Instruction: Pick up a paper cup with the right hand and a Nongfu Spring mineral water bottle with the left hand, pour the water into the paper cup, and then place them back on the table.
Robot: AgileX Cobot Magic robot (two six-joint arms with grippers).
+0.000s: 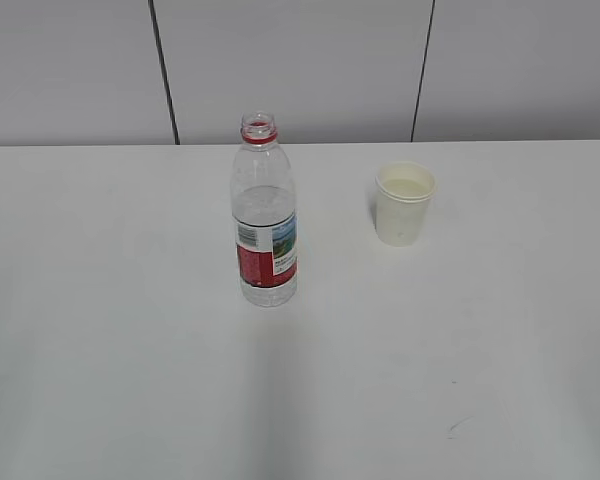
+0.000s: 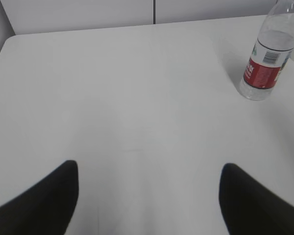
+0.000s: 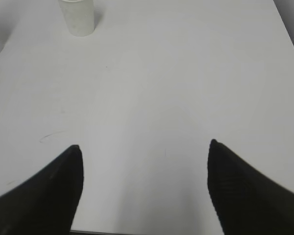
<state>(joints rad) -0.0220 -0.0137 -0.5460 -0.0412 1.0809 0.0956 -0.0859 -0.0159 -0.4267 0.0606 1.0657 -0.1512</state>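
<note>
The Nongfu Spring bottle stands upright and uncapped on the white table, about half full of clear water. It also shows at the upper right of the left wrist view. The paper cup stands upright to its right, with liquid in it; its lower part shows at the top left of the right wrist view. My left gripper is open and empty, well short of the bottle. My right gripper is open and empty near the table's front edge, far from the cup. Neither arm shows in the exterior view.
A small dark scuff mark lies on the table at the front right, also in the right wrist view. A grey panelled wall stands behind the table's far edge.
</note>
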